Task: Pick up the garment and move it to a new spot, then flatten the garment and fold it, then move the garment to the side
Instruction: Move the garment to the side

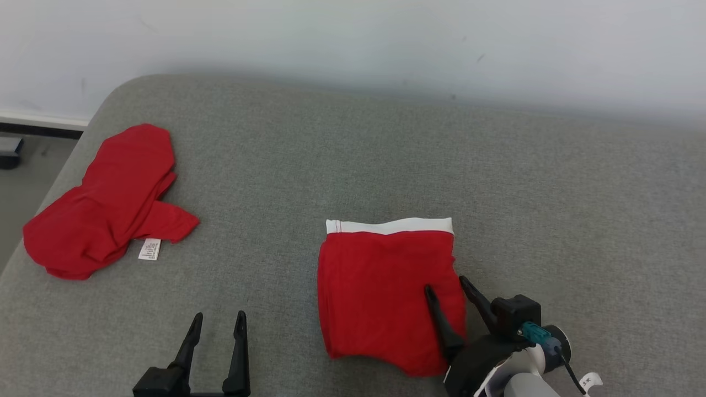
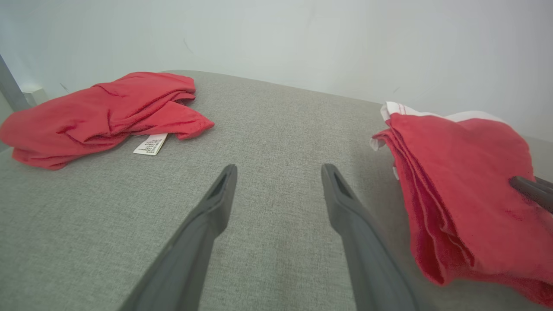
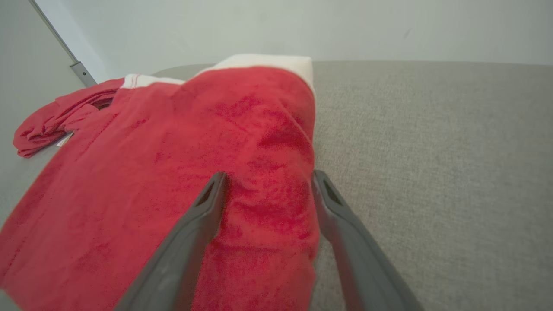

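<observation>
A red garment [image 1: 386, 292] with a white waistband lies folded into a rectangle on the grey cushion [image 1: 386, 154], waistband at its far edge. My right gripper [image 1: 448, 284] stands open at its right edge, one finger over the cloth and one just outside it, as the right wrist view shows [image 3: 268, 177] over the red fabric [image 3: 173, 172]. My left gripper [image 1: 218, 317] is open over bare cushion, left of the garment. In the left wrist view [image 2: 278, 168] the folded garment [image 2: 458, 181] lies to the right, its layered edge facing me.
A second red garment [image 1: 107, 201] lies crumpled at the cushion's far left, a white label [image 1: 149, 249] beside it; it also shows in the left wrist view [image 2: 103, 112]. A pale wall [image 1: 353, 44] rises behind. The cushion's left edge drops to the floor [image 1: 16, 182].
</observation>
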### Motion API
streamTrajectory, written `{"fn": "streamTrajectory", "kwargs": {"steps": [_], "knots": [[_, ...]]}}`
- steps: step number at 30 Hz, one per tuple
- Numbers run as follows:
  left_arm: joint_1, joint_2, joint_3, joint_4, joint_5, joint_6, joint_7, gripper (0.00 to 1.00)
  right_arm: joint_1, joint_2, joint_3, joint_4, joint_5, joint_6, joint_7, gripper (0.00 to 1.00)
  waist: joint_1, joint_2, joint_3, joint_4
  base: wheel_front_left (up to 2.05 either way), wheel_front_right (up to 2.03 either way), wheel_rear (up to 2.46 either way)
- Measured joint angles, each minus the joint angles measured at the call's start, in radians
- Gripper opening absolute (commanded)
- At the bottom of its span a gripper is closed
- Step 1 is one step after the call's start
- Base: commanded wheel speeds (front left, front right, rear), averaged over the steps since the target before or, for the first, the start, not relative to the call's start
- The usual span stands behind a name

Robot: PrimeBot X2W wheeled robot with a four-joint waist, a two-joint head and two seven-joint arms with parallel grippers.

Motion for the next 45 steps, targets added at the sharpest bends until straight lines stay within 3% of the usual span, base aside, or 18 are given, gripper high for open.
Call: {"fn": "streamTrajectory", "kwargs": {"steps": [10,11,12,18,27,36,45], "knots": [[-0.021,0.000,-0.022,-0.014,-0.009,0.010,0.000,1.00,-0.088,-0.002,0.049,0.195,0.100,0.000,-0.005,1.00,-0.0002,0.0000,0.066,0.049,0.00,0.00,0.00],[-0.028,0.000,-0.026,-0.015,-0.009,0.010,0.000,1.00,-0.099,-0.002,0.057,0.203,0.102,0.000,-0.006,0.42,-0.0002,0.0000,0.069,0.050,0.00,0.00,0.00],[-0.034,0.000,-0.030,-0.017,-0.009,0.010,0.000,1.00,-0.109,-0.002,0.067,0.215,0.111,0.000,-0.006,0.00,-0.0001,-0.0001,0.072,0.050,0.00,0.00,0.00],[-0.054,0.000,-0.048,-0.022,-0.010,0.012,0.000,1.00,-0.143,-0.001,0.056,0.256,0.118,0.000,-0.005,0.00,-0.0002,-0.0001,0.073,0.042,0.00,0.00,0.00],[-0.071,0.000,-0.085,-0.038,0.008,-0.009,0.000,1.00,-0.115,-0.001,-0.014,0.172,0.086,0.000,0.000,0.00,-0.0001,0.0000,0.060,-0.041,0.00,0.00,0.00],[-0.101,-0.001,-0.175,-0.040,0.009,-0.023,0.000,1.00,-0.090,-0.002,0.002,0.147,0.096,0.000,0.000,0.00,-0.0002,-0.0001,0.041,-0.232,0.00,0.00,0.00],[-0.144,-0.002,-0.188,-0.036,0.024,-0.028,0.000,1.00,-0.084,-0.002,0.047,0.114,0.118,0.000,0.000,0.00,-0.0002,-0.0001,0.044,-0.466,0.00,0.00,0.00]]}}
